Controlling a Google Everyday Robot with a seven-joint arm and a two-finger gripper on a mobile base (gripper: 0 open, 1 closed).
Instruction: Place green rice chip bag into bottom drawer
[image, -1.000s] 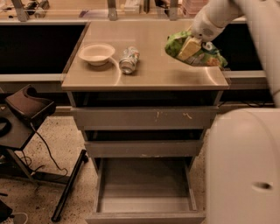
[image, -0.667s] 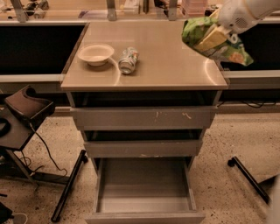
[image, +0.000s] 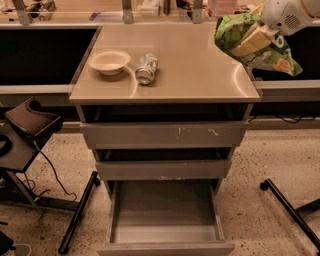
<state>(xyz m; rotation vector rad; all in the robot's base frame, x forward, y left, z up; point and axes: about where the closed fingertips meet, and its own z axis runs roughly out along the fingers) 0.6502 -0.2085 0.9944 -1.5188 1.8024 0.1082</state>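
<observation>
Raised off the cabinet top (image: 185, 70), the green rice chip bag (image: 231, 29) hangs over its right edge, clamped between the fingers of the gripper (image: 251, 42), with the bottom drawer (image: 165, 246) open below.

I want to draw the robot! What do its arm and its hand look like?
Its arm is smooth, round and white, with a patch of tiny holes like a speaker. The gripper, at the top right against the green rice chip bag, looks pale yellowish and blocky. No cables or stickers show.
</observation>
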